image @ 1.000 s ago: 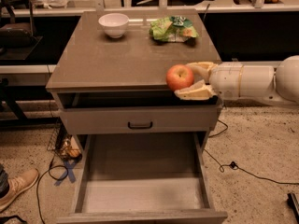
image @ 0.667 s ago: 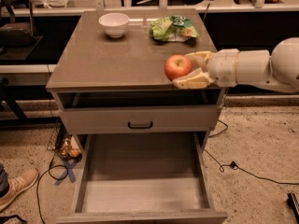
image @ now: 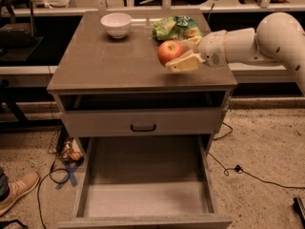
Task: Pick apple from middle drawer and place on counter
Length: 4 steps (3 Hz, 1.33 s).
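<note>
Smooth grey-brown counter slab (image: 109,61): my cream two-finger gripper (image: 177,54) over it, clamped on round glossy red apple (image: 169,51).

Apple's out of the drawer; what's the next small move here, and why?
Probably lower the gripper straight down: its jaws grip the apple above bare counter, just in front of the snack bag, so it seems only to need setting down.

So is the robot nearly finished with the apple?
Nearly. The apple is already out of the middle drawer, which lies open. The claw is shut on the apple over the counter, beside the snack bag. Left to do: set it down and let go.
</note>
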Each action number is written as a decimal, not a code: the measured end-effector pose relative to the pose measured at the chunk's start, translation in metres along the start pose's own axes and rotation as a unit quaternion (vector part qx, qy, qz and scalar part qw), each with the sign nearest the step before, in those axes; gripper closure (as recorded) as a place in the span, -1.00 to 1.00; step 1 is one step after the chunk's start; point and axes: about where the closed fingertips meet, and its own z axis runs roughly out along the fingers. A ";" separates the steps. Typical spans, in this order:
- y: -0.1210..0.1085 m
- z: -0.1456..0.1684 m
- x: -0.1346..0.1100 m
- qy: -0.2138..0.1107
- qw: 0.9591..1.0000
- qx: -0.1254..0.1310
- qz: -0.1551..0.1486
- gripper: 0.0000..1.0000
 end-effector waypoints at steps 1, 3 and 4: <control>-0.025 0.034 -0.006 0.000 0.999 -0.025 0.027 1.00; -0.043 0.081 0.010 0.020 0.996 -0.055 0.063 0.97; -0.046 0.092 0.020 0.033 0.995 -0.059 0.077 0.53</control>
